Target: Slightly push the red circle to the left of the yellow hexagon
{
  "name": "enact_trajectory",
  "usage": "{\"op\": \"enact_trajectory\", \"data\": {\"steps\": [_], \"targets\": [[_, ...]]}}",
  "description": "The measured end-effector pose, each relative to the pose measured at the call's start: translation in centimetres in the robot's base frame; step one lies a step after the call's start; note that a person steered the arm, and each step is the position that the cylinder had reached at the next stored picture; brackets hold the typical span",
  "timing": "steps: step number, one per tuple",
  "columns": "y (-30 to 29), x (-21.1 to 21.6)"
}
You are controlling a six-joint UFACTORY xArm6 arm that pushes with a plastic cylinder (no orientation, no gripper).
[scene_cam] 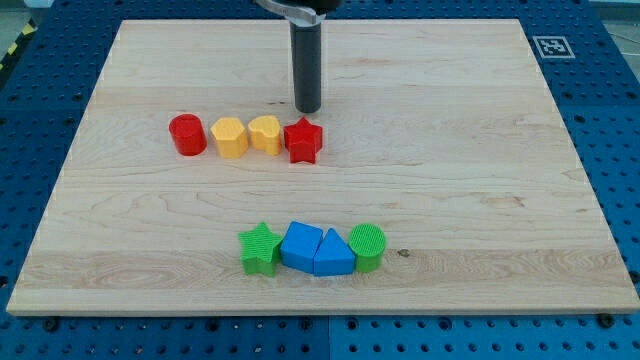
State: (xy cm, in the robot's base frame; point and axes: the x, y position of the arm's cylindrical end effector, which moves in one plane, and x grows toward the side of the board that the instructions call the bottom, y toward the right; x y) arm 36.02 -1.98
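At the far left of the upper row on the desk (120,200) stands the red circle (187,135), a short upright cylinder. A narrow strip of bare wood separates it from the yellow hexagon (230,137) just to its right, so the two are near but not touching. Next comes a yellow heart (265,133), pressed against the hexagon's right side, and after it a red star (303,140), which touches the heart.

Directly above the red star, toward the view's top, the dark rod comes down, and my tip (308,109) rests on the wood just short of the star's upper point, with a thin gap between them. The tip is well apart from the red circle, with the hexagon and the heart lying in between. There is no gripper on this arm, only the straight rod, so nothing is held.

Lower on the desk, a second row runs from a green star (260,247) through a blue cube (300,244) and a blue triangle (333,255) to a green circle (367,246), all packed shoulder to shoulder.

At the view's top right corner of the desk sits a small black and white marker (551,46).
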Motion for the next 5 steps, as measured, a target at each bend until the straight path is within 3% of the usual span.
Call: {"op": "enact_trajectory", "data": {"steps": [3,5], "targets": [[-3.1,0.1],[-3.1,2.8]]}}
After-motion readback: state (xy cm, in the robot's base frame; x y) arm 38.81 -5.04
